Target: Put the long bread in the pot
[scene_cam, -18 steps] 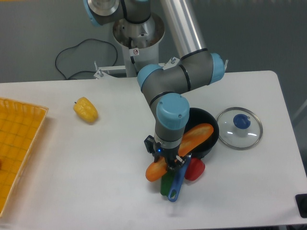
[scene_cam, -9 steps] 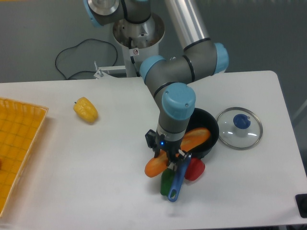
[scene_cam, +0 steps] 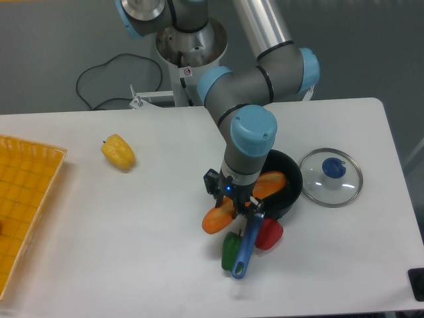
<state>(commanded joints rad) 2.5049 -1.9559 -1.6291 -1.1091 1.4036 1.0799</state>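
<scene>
The long bread [scene_cam: 217, 220], glossy orange, lies tilted across the near-left rim of the black pot [scene_cam: 290, 177]. Its upper end [scene_cam: 271, 182] is over the pot's inside and its lower end sticks out to the lower left. My gripper [scene_cam: 237, 207] points straight down and is shut on the long bread at its middle, which the fingers partly hide. The pot's blue handle [scene_cam: 246, 249] runs down toward the table's front, just beneath the gripper.
A green pepper [scene_cam: 230, 250] and a red pepper [scene_cam: 269, 234] lie on either side of the handle. The glass lid with blue knob [scene_cam: 330, 176] sits right of the pot. A yellow pepper [scene_cam: 118, 151] lies far left, beside a yellow basket [scene_cam: 20, 212].
The gripper and the bread have shifted slightly up, toward the pot. The bread's upper end is still over the pot.
</scene>
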